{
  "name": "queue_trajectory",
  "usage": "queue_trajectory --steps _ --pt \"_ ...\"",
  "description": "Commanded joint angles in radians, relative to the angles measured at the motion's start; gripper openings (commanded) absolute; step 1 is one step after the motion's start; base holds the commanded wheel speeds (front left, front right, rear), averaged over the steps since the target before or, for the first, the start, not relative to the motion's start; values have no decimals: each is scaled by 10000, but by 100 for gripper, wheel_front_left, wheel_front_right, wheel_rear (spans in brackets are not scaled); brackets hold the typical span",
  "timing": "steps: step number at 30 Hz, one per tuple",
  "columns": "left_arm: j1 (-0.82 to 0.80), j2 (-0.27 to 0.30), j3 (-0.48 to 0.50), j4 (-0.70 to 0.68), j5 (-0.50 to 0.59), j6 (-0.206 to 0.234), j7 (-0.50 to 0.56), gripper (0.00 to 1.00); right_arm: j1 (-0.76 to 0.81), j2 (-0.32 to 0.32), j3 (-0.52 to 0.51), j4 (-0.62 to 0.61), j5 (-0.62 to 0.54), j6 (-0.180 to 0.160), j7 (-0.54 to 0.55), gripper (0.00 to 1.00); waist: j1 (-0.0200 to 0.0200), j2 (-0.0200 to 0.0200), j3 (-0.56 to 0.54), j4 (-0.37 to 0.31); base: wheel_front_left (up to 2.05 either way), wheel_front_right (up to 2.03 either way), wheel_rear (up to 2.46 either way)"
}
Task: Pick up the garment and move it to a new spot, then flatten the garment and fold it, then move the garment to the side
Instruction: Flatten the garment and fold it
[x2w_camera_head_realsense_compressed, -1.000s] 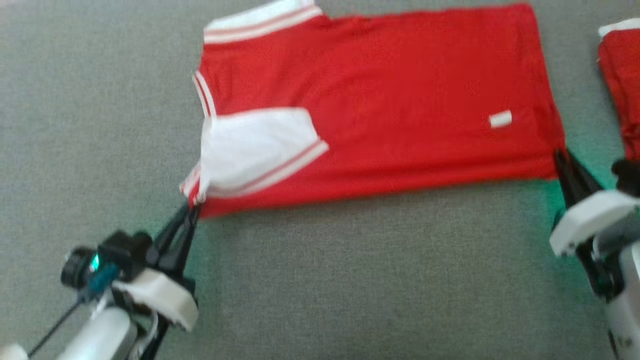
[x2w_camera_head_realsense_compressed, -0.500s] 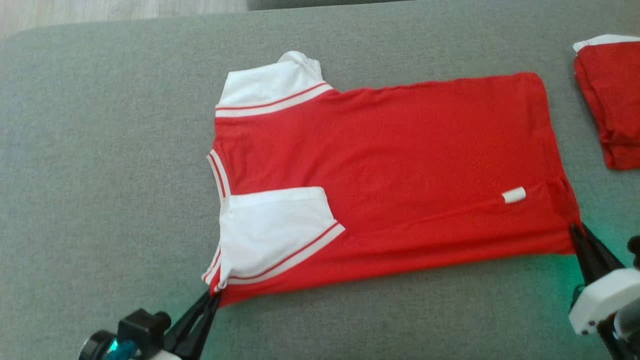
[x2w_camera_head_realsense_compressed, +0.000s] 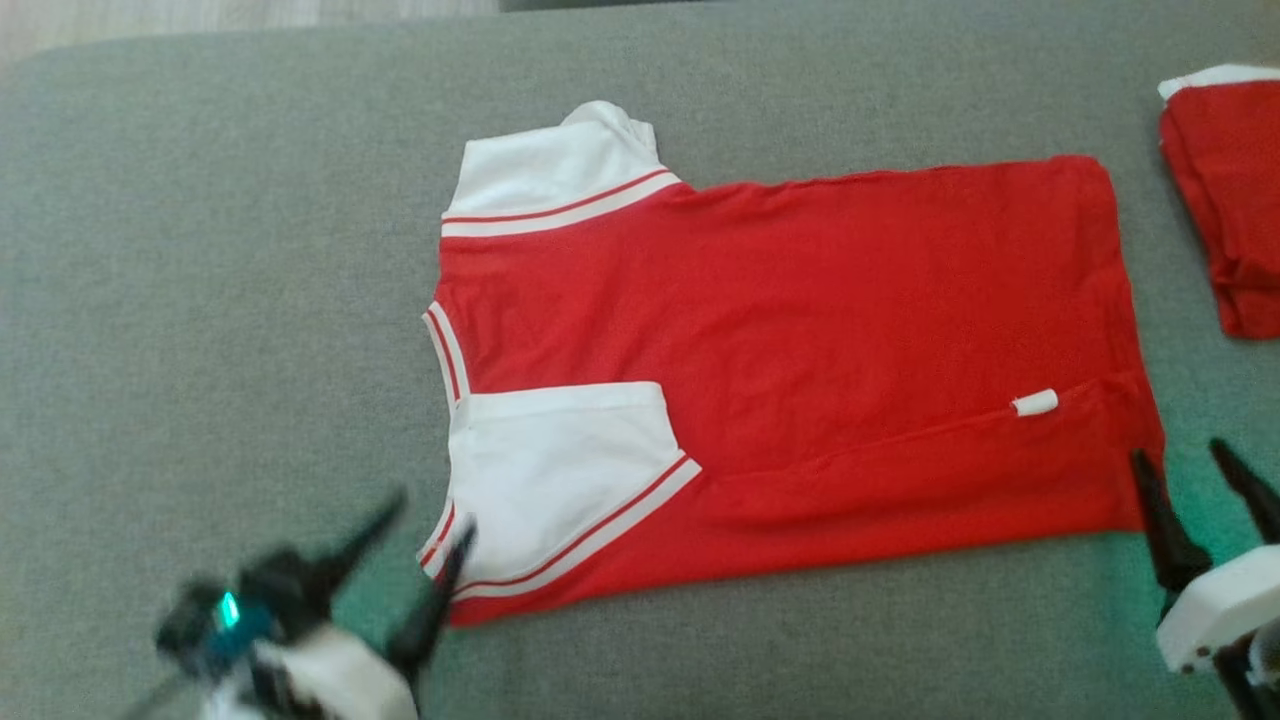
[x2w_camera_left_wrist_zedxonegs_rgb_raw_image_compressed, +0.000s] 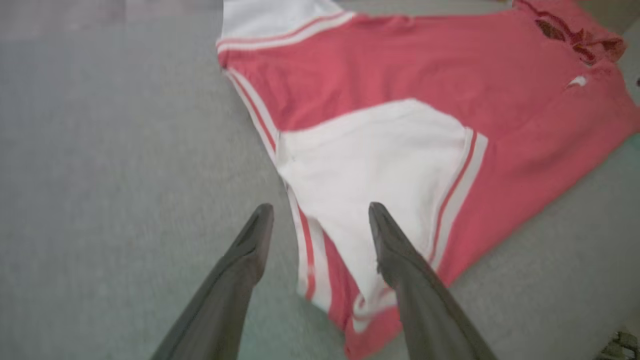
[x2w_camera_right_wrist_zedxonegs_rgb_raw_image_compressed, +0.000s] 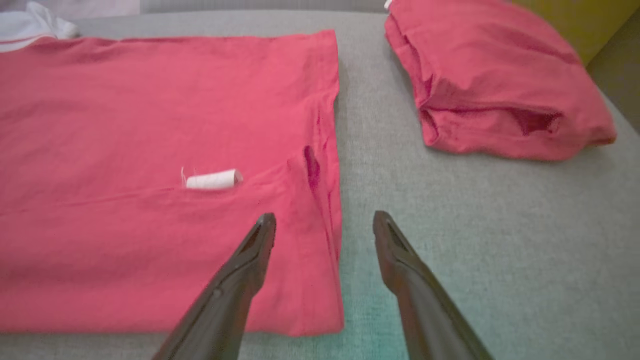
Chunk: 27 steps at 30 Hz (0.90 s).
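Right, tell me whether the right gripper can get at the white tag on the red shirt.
Probably yes: the right gripper is open close to the tag, with only flat shirt between.

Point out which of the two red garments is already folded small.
The compact bundle on the robot's right; the white-sleeved shirt lies spread out flat.

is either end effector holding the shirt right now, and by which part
Nothing is held. The left end effector stands open at the white-sleeve corner of the red shirt, and the right end effector stands open at its hem corner.
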<state>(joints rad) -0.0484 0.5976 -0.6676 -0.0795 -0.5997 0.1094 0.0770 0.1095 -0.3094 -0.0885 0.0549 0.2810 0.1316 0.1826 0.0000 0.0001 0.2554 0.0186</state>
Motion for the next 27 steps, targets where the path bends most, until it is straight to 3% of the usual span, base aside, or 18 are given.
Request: queue_trajectory --steps 1,4,6,8,11,18,27 --pt "-1038 495 673 -458 138 -120 50 100 -272 -253 -19 -514 -76 -9 -181 100 0 -1 188 -41 0 0 0" --pt "-2322 702 1109 -734 -115 -584 427 100 -483 -253 -49 -792 -189 -9 -271 100 0 -1 527 -101 0 0 0" --pt "-3324 902 1344 -682 -387 -1121 809 100 -673 -266 -10 -953 -267 -9 -314 100 0 -1 841 -190 0 0 0" --pt "-4307 1022 1497 -362 -834 -1684 1331 100 -886 -252 70 -1068 -322 -9 -348 100 0 -1 1141 -318 0 0 0" --pt "-5641 1142 1447 353 -1679 -2188 2320 100 -1226 -210 245 -1181 -435 -9 -392 100 0 -1 1554 -565 0 0 0" --pt "-7817 1414 895 1955 -3392 -2393 4131 100 -1827 -4 519 -1205 -600 -9 -478 100 0 -1 2351 -1087 0 0 0" --pt "-9104 1922 -5 2903 -4353 -2398 4442 100 -2262 222 618 -1138 -765 -9 -651 100 0 -1 3029 -1456 0 0 0"
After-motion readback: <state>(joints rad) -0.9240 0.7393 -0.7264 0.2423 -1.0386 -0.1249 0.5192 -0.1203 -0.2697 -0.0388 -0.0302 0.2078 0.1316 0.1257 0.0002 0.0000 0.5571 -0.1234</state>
